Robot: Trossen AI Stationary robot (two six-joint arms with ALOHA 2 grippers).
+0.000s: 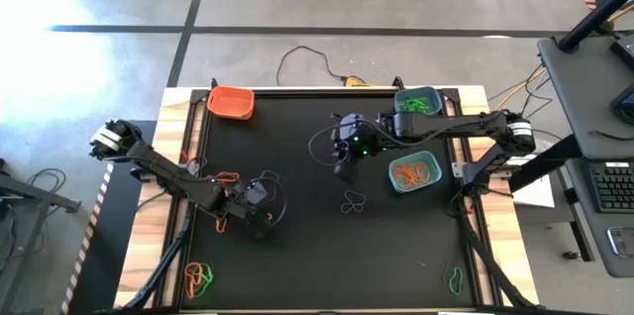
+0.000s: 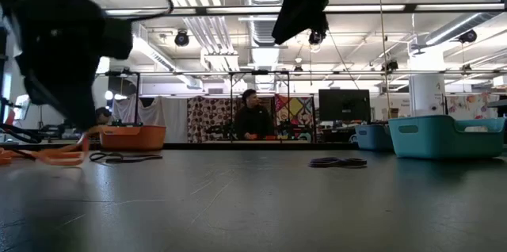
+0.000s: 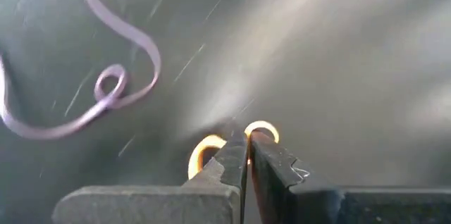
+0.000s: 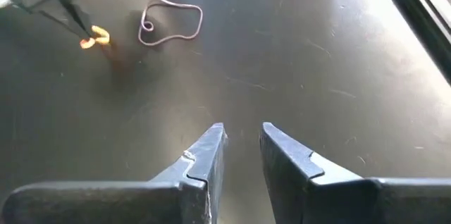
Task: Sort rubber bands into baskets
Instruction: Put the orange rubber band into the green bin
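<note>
The left claw point(image 3: 246, 146), low over the black counter point(image 1: 297, 157), is clenched on a thin orange rubber band point(image 3: 201, 155). The right claw point(image 4: 243, 139) hangs released above mid-counter beside the teal plastic basket point(image 1: 413, 172). A dark looped rubber band point(image 1: 353, 201) lies between them.

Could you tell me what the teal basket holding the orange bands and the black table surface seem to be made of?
Teal basket: apparently moulded plastic, smooth with rounded corners and an even, slightly glossy colour. Orange rubber bands inside: thin, limp loops, likely rubber. Black table surface: looks like a matte mat or sheet, showing fine scratches and soft glare; the exact material is unclear.
</note>
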